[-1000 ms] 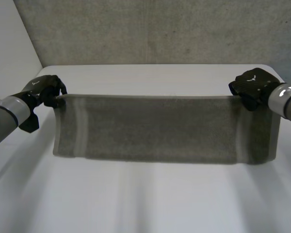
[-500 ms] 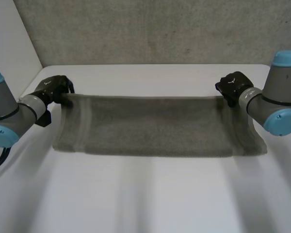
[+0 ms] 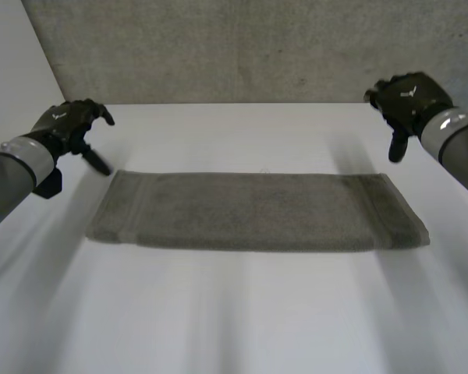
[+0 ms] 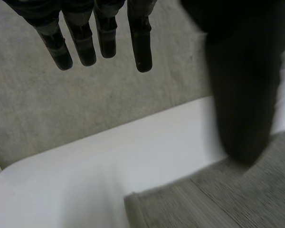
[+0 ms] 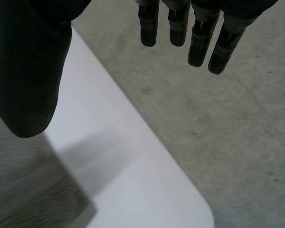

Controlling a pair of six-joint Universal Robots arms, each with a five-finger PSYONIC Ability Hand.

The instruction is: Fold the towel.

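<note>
Towel (image 3: 257,210) matt, nubby terry cloth; table (image 3: 218,312) smooth white w/ slight sheen; wall (image 3: 257,47) rough, concrete-like.

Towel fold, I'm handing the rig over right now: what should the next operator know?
Left hand: open, holding nothing, beside the towel's far left corner.
Right hand: open, holding nothing, beyond the far right corner.
Towel: lies flat as a long strip across the white table, neither hand on it.
Done: looks folded once lengthwise, though the layers are hard to tell.
Left: probably regrasp the ends and fold it shorter.
</note>
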